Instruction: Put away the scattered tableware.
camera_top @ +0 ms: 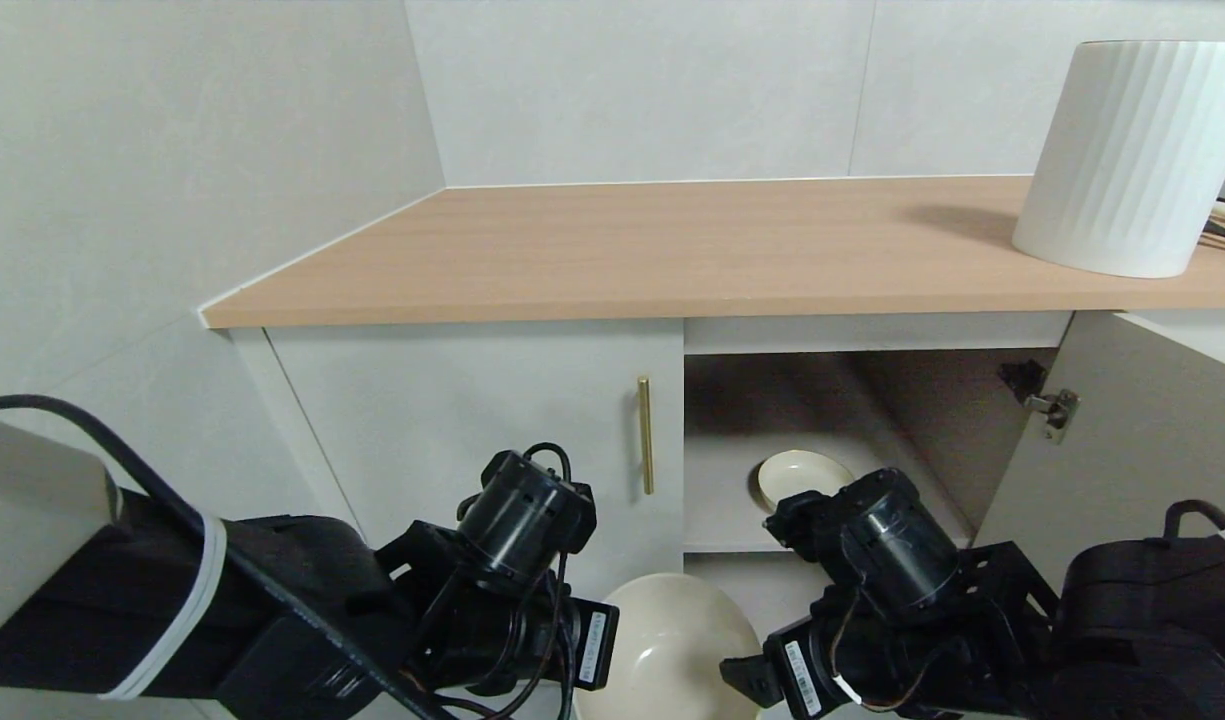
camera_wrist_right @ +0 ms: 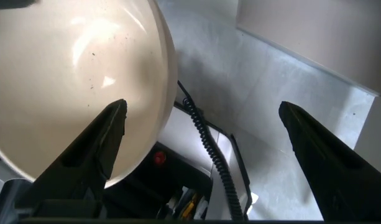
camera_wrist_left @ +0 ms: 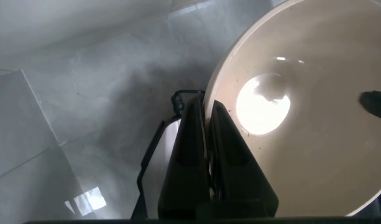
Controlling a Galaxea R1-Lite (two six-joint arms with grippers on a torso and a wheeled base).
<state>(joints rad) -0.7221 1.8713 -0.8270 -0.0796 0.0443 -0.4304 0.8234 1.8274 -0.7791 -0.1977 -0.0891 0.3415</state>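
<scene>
Bowl (camera_top: 667, 650) low before open cabinet (camera_top: 1152, 440), rim pinched in left gripper (camera_wrist_left: 207, 134) jaws. Right gripper (camera_wrist_right: 202, 109) jaws wide, bowl's opposite rim just beside one finger. Shelf (camera_top: 717, 525) with small dish (camera_top: 802, 475) lies ahead, toward right arm's side.

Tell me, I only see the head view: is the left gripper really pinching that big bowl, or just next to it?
Observer: Pinching. The left wrist view shows the left gripper shut on the rim of the bowl.
Operator: Is the right one grabbing too?
Observer: No. In the right wrist view the right gripper is open, its fingers spread wide; one crosses the bowl's edge, touching or not I cannot tell.
Operator: Anything inside the bowl?
Observer: Nothing; the left wrist view shows its inside bare, with only a bright glint of light.
</scene>
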